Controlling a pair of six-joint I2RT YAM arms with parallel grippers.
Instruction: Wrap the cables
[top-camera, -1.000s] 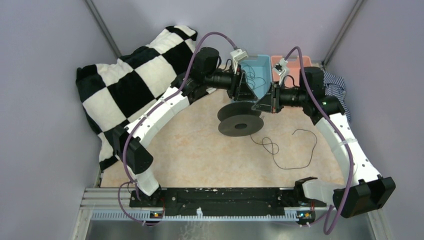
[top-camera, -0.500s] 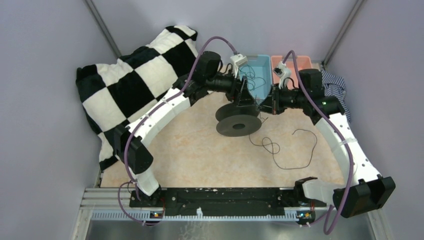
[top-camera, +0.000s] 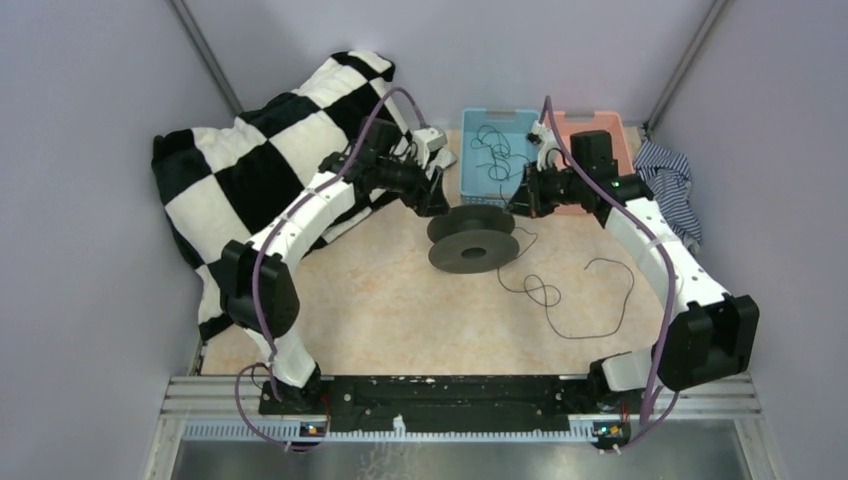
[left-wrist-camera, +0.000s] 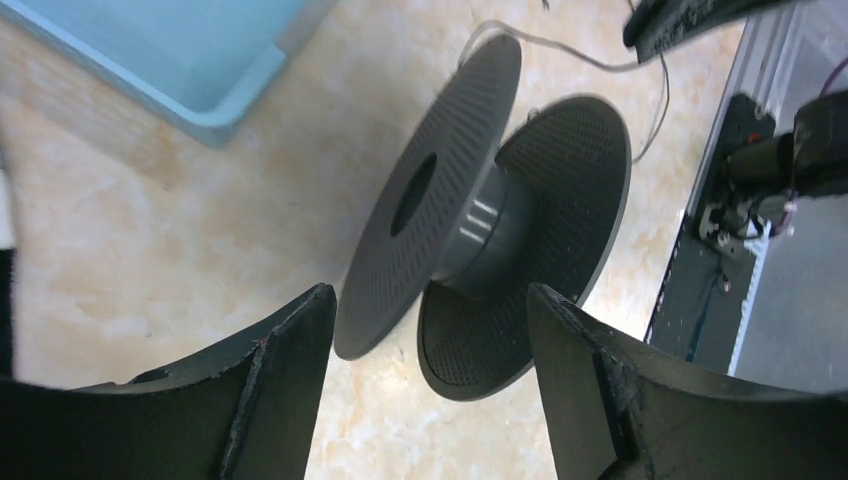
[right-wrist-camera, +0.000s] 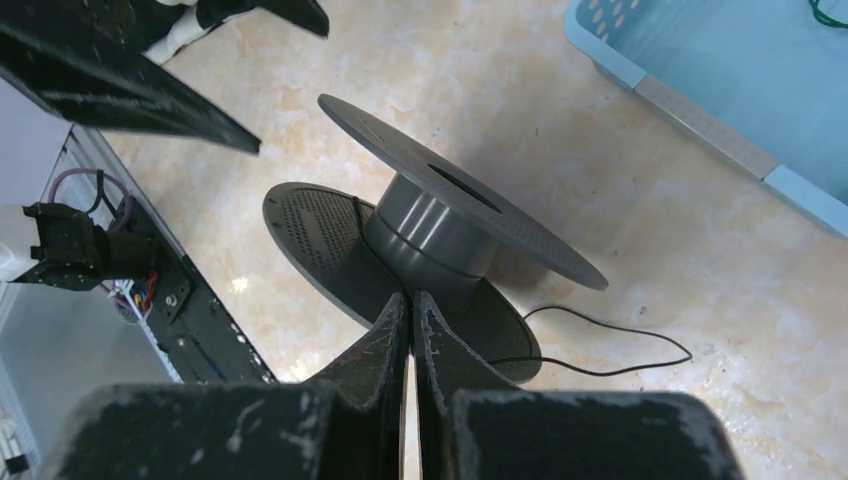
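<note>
A black-and-white checked blanket (top-camera: 250, 170) lies heaped well to the left of the dark spool (top-camera: 472, 245), partly under the left arm (top-camera: 310, 210). That arm reaches in from the spool's left, and the left jaws stand wide open with nothing between them. In the left wrist view the two fingers (left-wrist-camera: 270, 400) frame the spool from just beside one flange, without a clear touch. The spool rests on the rims of both flanges on the table (top-camera: 400, 310), a thin cable running by its hub. Directly behind the spool sits a blue bin (top-camera: 468, 160) with a tangle of thin cables (top-camera: 497, 160) inside. To the spool's right the right arm (top-camera: 650, 240) comes in, and the right jaws are pressed fully together. In the right wrist view a thin black cable (top-camera: 541, 292) runs off one flange straight to the fingertips (right-wrist-camera: 395, 330) and seems pinched there. The rest of this cable trails in loose loops over the table to the front right of the spool. Behind and right of the spool is a pink bin (top-camera: 620, 125), and beyond that a striped cloth (top-camera: 670, 180).
</note>
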